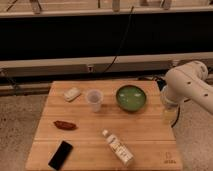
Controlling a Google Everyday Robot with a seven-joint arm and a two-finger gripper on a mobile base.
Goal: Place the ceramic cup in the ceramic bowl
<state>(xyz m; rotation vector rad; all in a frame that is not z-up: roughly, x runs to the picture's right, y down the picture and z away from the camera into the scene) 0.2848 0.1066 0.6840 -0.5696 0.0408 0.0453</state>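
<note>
The ceramic cup (94, 100) is a pale, upright cup near the middle of the wooden table (145, 135). The ceramic bowl (131, 97) is green, stands just right of the cup, and looks empty. My white arm (190, 82) comes in from the right. The gripper (170, 114) hangs by the table's right edge, right of the bowl and apart from the cup.
A small white object (72, 94) lies left of the cup. A reddish-brown item (65, 125) lies at the left. A black phone (60, 155) is at the front left. A bottle (118, 147) lies at the front middle. A dark wall with cables runs behind.
</note>
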